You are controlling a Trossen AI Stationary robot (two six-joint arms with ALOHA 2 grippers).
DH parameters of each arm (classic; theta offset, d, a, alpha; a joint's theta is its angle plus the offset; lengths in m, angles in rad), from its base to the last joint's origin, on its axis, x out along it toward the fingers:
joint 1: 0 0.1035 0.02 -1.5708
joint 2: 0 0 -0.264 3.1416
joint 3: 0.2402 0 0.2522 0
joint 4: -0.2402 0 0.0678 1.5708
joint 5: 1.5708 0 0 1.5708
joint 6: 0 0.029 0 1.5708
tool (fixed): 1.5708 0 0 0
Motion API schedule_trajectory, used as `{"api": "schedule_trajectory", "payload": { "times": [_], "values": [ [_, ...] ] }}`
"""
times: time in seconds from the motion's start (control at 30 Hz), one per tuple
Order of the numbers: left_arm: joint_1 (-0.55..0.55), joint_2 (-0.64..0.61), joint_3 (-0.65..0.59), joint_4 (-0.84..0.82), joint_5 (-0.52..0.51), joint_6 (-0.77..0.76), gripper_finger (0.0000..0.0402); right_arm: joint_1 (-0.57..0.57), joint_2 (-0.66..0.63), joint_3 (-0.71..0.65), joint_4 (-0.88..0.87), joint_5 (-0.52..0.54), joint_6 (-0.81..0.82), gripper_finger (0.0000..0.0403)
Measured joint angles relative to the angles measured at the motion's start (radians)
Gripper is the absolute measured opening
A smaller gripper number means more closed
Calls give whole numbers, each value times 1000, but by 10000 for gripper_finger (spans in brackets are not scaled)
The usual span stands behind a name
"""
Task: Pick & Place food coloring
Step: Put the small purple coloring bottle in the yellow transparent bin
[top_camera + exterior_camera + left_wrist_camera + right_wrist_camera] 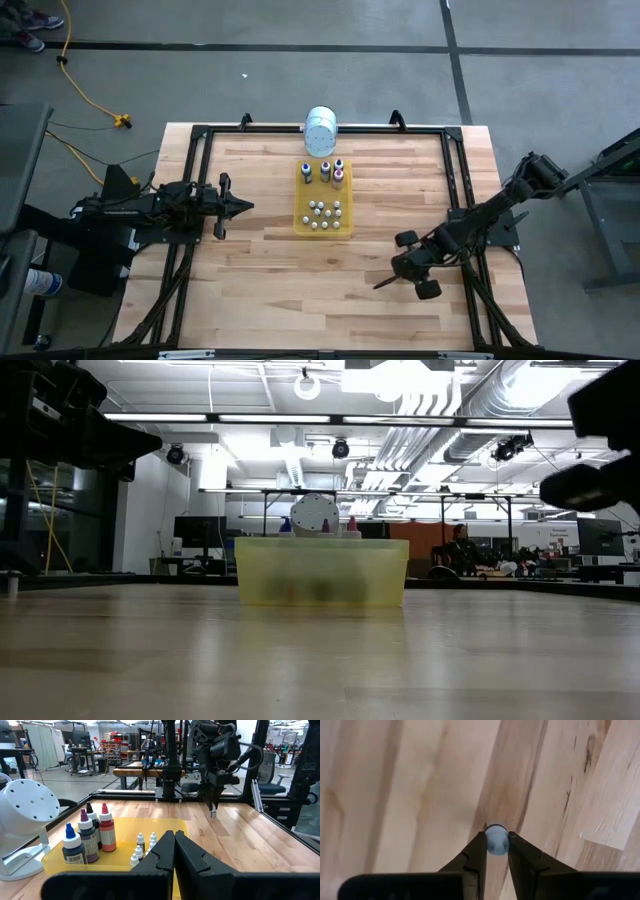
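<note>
A yellow tray [299, 205] in the table's middle holds the food coloring: four taller bottles [89, 839] with dark blue, purple and reddish bodies at its far end, and several tiny white-capped bottles [325, 213] nearer. One more tiny bottle [496, 840] sits between the fingertips of my right gripper [380, 285], which slants down over the bare wood at the near right, shut on it. My left gripper [174, 836] hovers shut and level to the left of the tray, touching nothing. My right gripper pinches the tiny bottle between its two fingertips [478, 846], one on each side of its pale rounded top [496, 831]. The fingers come from above, slanting steeply down. Whether the bottle stands on the wood or hangs clear, I cannot tell.
A large white cylindrical container [321, 128] lies at the table's far edge, just behind the tray. A black frame [196, 150] runs around the tabletop. Bare wood spreads between the tray and my right gripper and along the near edge.
</note>
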Motion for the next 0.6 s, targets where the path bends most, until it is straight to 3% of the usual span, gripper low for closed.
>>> {"api": "schedule_trajectory", "payload": {
  "times": [0.6],
  "values": [
    [0,0,0,0,0,0,0,-137,12,409,-358,-3,-144,53]
  ]
}}
